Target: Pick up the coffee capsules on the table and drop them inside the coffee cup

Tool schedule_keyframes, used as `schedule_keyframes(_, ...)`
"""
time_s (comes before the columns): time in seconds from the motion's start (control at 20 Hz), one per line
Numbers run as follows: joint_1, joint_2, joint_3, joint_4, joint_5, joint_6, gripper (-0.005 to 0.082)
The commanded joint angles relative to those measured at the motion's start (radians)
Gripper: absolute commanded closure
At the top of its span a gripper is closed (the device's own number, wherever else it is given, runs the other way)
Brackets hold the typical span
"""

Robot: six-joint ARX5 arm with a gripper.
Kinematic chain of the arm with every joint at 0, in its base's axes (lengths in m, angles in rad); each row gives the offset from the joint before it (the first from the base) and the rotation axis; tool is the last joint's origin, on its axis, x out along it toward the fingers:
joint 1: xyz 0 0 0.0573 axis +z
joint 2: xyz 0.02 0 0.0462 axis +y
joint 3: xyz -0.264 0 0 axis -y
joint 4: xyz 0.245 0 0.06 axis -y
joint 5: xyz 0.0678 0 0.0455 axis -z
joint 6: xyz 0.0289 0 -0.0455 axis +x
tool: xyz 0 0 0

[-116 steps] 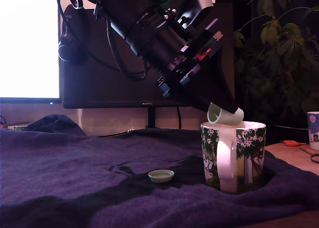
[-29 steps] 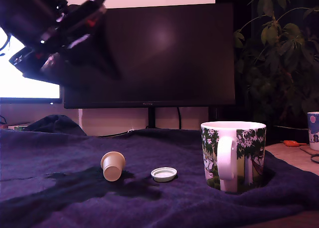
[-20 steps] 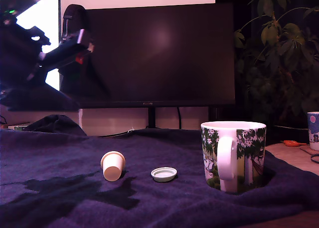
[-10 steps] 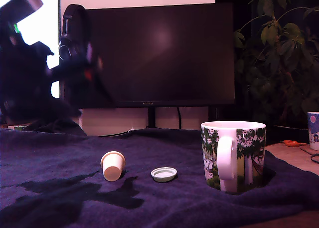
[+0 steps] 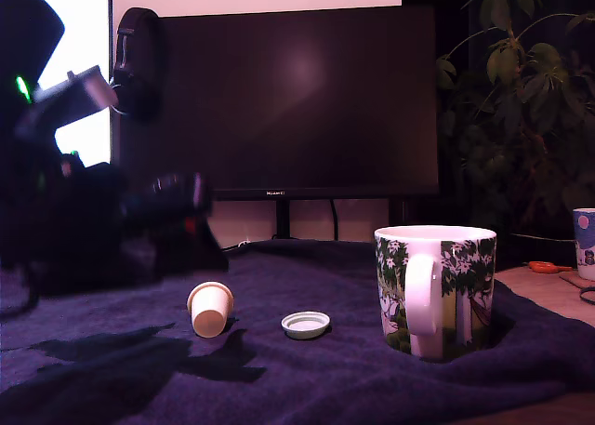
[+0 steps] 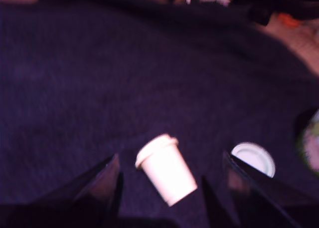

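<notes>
Your gripper [image 6: 167,188] hangs low over the dark cloth [image 5: 372,388], its fingers [image 6: 94,180] spread wide and holding nothing. In the wrist view the cream capsule [image 6: 164,169] lies on its side between the two dark fingers, touching neither.

In the exterior view your arm [image 5: 84,220] is a blurred dark mass at 9 o'clock, a green light glowing on it. The cream capsule [image 5: 210,309] lies tipped over on the cloth just past the arm's low end, its open mouth turned away from the camera. The round cap [image 5: 306,325] lies flat on the cloth near it, at the capsule's 3 o'clock in this view, the two apart. The wrist view shows the same cap [image 6: 253,158] beyond one finger, outside the grip.

The mug [image 5: 435,290], printed with green trees, stands upright on the cloth at the cap's 3 o'clock in the exterior view, well apart from the capsule, its white handle facing the camera. You cannot see into it from here. A sliver of it shows at the wrist view's edge.

Behind stand a dark monitor [image 5: 279,99], a lit screen [image 5: 79,34], and a leafy plant [image 5: 516,90]. A second cup [image 5: 585,242] peeks in at the exterior view's right.
</notes>
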Motion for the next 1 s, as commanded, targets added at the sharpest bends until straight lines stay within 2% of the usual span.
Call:
schedule_keyframes(0.0,-0.003,0.040,0.010,0.010,0.011,-0.013,0.0166)
schedule_keyframes(0.3,-0.003,0.151,0.077,0.008,0.024,-0.031,0.0180)
schedule_keyframes(0.65,0.003,0.159,0.087,-0.010,0.034,-0.039,0.0389)
schedule_keyframes(0.85,0.003,0.159,0.087,-0.010,0.035,-0.039,0.0588)
schedule_keyframes(0.95,0.003,0.159,0.087,-0.010,0.034,-0.039,0.0608)
